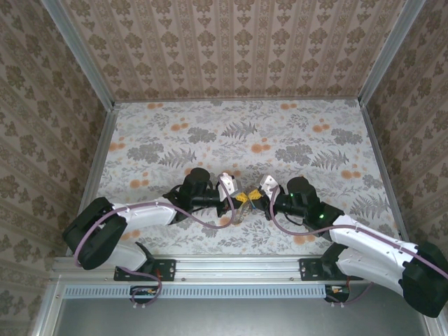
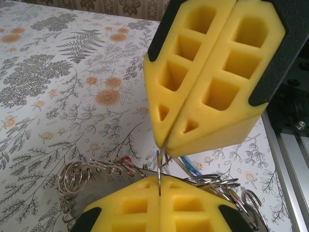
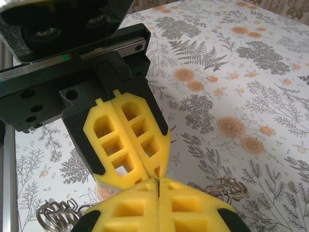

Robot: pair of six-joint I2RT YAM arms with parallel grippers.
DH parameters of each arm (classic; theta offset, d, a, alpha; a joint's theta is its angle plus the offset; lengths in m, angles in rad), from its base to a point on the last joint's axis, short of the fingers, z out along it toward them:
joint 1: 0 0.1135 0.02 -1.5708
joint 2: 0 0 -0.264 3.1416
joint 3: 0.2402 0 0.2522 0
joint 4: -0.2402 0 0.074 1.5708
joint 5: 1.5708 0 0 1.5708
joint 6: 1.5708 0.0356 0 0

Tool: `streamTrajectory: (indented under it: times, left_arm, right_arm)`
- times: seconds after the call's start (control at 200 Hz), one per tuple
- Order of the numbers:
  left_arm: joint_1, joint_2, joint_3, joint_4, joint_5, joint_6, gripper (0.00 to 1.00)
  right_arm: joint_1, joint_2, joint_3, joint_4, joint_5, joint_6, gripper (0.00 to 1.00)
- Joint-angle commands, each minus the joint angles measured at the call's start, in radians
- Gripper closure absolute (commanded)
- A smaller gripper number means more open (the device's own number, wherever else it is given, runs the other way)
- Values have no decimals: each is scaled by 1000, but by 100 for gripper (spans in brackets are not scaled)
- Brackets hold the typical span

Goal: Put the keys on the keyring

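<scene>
Left claw [image 2: 159, 188], yellow foam-faced, shut, tip to tip with the right claw [image 2: 170, 145], likewise shut. A thin silver wire loop [image 2: 159, 166] runs from one seam into the other, so both appear to pinch it. It belongs to a tangle of silver wire rings [image 2: 77, 180] low over the floral-print bench [image 2: 58, 96], front middle; resting or hanging, cannot tell. Blue fleck [image 2: 193, 166] and red fleck [image 2: 126, 158] among the rings: probably key heads. Judged light, springy, slick; foam may let it twist. Grip wire crosswise, near the tips.
</scene>
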Motion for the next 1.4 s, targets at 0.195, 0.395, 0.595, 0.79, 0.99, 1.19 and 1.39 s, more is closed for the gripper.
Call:
streamTrajectory:
  times: [0.195, 0.395, 0.595, 0.79, 0.99, 1.19, 1.39]
  left_arm:
    - [-8, 6, 14, 43, 49, -16, 100]
    - [-8, 6, 14, 46, 51, -17, 100]
    - [-8, 6, 8, 52, 54, -16, 100]
    - [-8, 8, 1, 72, 46, -13, 100]
    - [-8, 18, -6, 98, 43, -16, 100]
    - [-8, 18, -9, 104, 40, -18, 100]
    - [-7, 16, -12, 105, 49, -10, 100]
  right_arm:
    - [13, 3, 36, -57, 93, -36, 99]
    - [13, 7, 36, -60, 72, -36, 99]
    - [15, -6, 33, -82, 165, -15, 97]
    - [15, -8, 47, -144, 189, 17, 94]
    - [13, -10, 48, -171, 167, 63, 87]
    - [4, -53, 30, -193, 183, 100, 76]
    - [-32, -163, 0, -195, 178, 91, 65]
